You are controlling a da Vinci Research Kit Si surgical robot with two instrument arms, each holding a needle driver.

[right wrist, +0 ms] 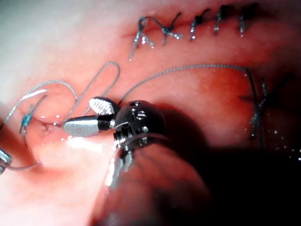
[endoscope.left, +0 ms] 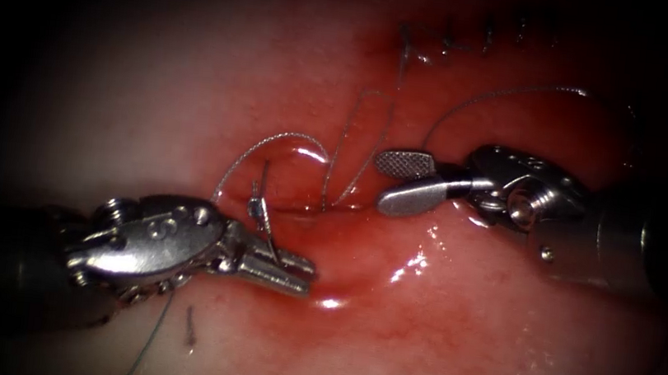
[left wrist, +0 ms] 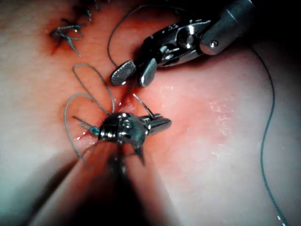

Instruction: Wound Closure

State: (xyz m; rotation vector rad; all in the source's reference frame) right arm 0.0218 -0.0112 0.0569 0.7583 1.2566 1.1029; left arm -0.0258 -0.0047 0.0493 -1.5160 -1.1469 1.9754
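The left arm's steel end effector (endoscope.left: 292, 268) is clenched on the thin curved metal needle (endoscope.left: 264, 220), around its middle, above the glistening pink tissue (endoscope.left: 460, 325). The right end effector (endoscope.left: 397, 182) gapes, holding nothing, beside looping grey thread (endoscope.left: 272, 144).

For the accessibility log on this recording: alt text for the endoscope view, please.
The left arm's steel needle driver, jaws shut, grips the thin curved needle above the glistening pink tissue. The right arm's steel needle driver hovers open and empty by loops of grey thread.
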